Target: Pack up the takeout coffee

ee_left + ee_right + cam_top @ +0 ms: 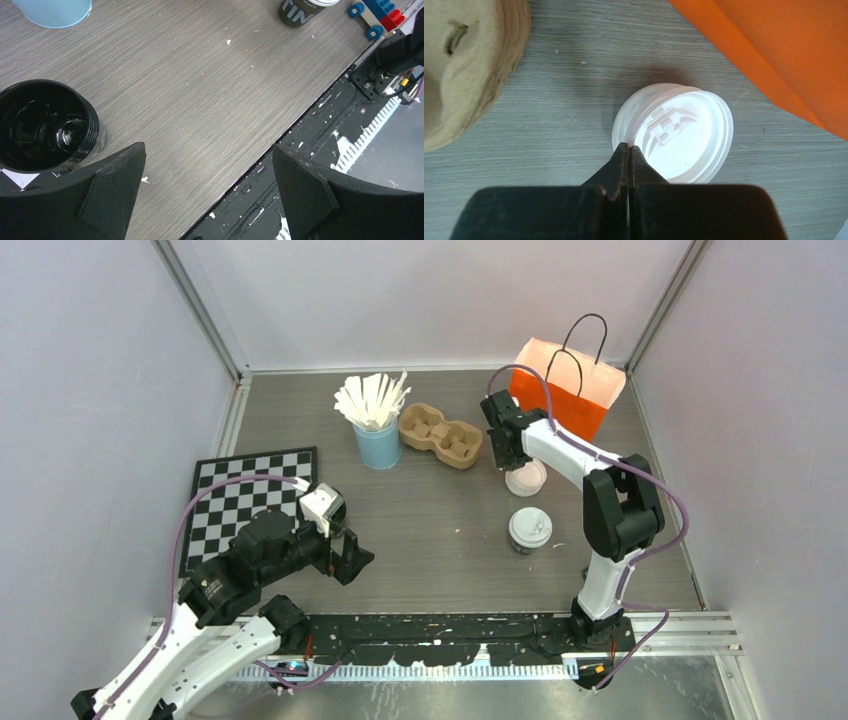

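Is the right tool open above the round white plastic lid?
No, the right tool is shut, its jaws pressed together beside the round white plastic lid.

Picture edges cut off the orange bag [774, 50], the pulp carrier [469, 65], the light-blue cup [52, 12] and the dark cup [300, 11].

One white-lidded coffee cup stands on the table [430, 540]. There is one orange bag [566, 390], one cardboard carrier [441, 435], one light-blue cup of white sticks [378, 445] and one checkerboard mat [245, 502].
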{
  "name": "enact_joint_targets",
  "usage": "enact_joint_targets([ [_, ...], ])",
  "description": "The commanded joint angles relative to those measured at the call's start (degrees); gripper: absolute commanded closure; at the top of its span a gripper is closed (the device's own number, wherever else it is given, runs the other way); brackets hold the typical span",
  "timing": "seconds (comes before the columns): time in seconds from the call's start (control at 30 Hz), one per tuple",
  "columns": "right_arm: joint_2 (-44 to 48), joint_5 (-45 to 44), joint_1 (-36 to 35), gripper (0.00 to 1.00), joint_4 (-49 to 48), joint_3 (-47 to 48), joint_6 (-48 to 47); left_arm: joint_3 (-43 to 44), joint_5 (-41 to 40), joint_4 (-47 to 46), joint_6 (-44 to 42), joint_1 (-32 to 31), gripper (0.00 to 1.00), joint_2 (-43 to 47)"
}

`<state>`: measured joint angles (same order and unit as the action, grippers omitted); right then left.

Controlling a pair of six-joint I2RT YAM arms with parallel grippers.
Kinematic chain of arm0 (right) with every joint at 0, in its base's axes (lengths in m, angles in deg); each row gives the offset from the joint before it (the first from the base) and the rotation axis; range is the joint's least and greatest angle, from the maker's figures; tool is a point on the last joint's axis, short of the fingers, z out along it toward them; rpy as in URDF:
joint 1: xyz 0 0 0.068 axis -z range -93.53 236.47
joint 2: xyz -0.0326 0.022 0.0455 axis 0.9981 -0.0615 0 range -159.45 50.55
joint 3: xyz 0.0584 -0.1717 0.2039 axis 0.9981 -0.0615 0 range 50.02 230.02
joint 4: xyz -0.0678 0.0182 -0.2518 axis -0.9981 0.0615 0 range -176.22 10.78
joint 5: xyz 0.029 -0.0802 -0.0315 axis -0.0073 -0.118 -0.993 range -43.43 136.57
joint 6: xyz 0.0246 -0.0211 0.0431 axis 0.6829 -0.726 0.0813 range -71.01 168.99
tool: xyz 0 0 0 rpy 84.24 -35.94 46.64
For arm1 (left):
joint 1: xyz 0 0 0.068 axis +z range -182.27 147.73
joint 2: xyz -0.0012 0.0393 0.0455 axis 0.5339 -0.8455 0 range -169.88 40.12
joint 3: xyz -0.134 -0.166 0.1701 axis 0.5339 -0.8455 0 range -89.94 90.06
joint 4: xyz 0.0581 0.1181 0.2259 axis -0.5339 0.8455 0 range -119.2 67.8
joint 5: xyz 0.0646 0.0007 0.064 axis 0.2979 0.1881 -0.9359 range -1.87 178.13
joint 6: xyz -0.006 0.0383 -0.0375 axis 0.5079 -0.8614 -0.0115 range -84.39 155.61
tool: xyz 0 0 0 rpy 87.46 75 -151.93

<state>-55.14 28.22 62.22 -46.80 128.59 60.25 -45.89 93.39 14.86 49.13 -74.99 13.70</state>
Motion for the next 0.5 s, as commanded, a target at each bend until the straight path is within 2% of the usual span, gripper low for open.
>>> enact_joint_targets([
  [0.0,5.0,-0.7,0.0,1.0,3.9,4.1,2.0,0.6,-2.9,-0.7,0.9,0.1,0.0,-1.7],
  [0.17,4.8,1.1,-0.1,1.0,3.7,4.5,1.0,1.4,-6.6,0.6,1.7,0.2,0.0,-3.1],
  [0.47,-0.3,-1.3,-0.3,0.98,0.9,3.7,-0.3,0.7,-5.5,-0.1,1.3,0.1,0.0,-1.9],
])
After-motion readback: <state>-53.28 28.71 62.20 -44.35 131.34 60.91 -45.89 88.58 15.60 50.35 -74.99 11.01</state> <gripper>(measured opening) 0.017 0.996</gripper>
